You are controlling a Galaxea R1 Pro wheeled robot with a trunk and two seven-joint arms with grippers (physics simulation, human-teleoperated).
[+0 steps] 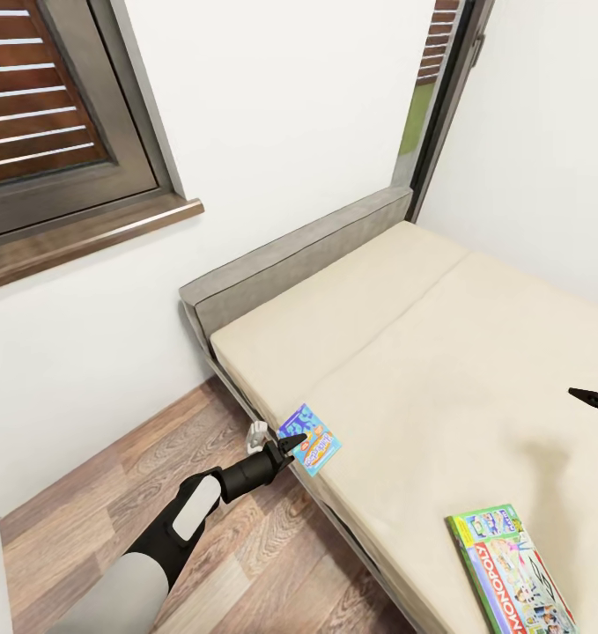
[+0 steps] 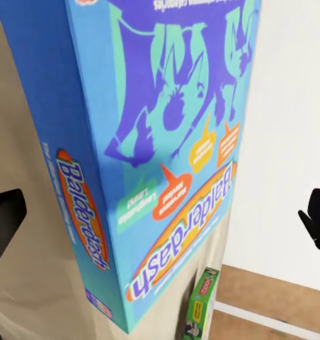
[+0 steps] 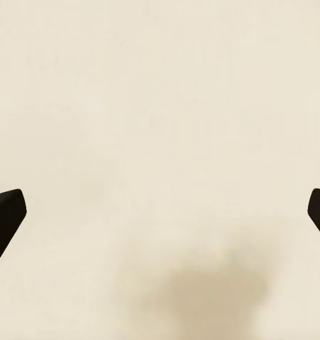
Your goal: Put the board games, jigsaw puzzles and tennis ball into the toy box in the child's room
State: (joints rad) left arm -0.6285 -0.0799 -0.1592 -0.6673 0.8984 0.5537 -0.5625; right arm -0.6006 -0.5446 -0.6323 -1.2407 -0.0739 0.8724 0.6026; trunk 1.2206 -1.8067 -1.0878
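Balderdash board game (image 1: 311,439), blue with orange speech bubbles, sits at the left edge of the bed (image 1: 439,352), lying flat on the mattress, with the left hand (image 1: 291,446) against its near side. In the left wrist view the box (image 2: 142,152) looms between the two dark fingertips (image 2: 4,227), which stand wide apart on either side of it; whether they press on it I cannot tell. Nearest of all on the bed, toward its foot, the green Monopoly board game (image 1: 510,572) lies flat on the beige mattress, well apart from the Balderdash box; it also shows small past that box in the left wrist view (image 2: 199,308). The right hand (image 1: 594,398) hangs over the middle of the bed, beyond the Monopoly box, its fingers spread wide with nothing but bare mattress between them in the right wrist view (image 3: 160,219). Beside the bed, wood floor (image 1: 237,563) runs under the left arm. Farther off, the grey headboard (image 1: 299,255) closes the head of the bed against the white wall, and a brown shuttered window (image 1: 52,114) stands beyond the headboard's left end.
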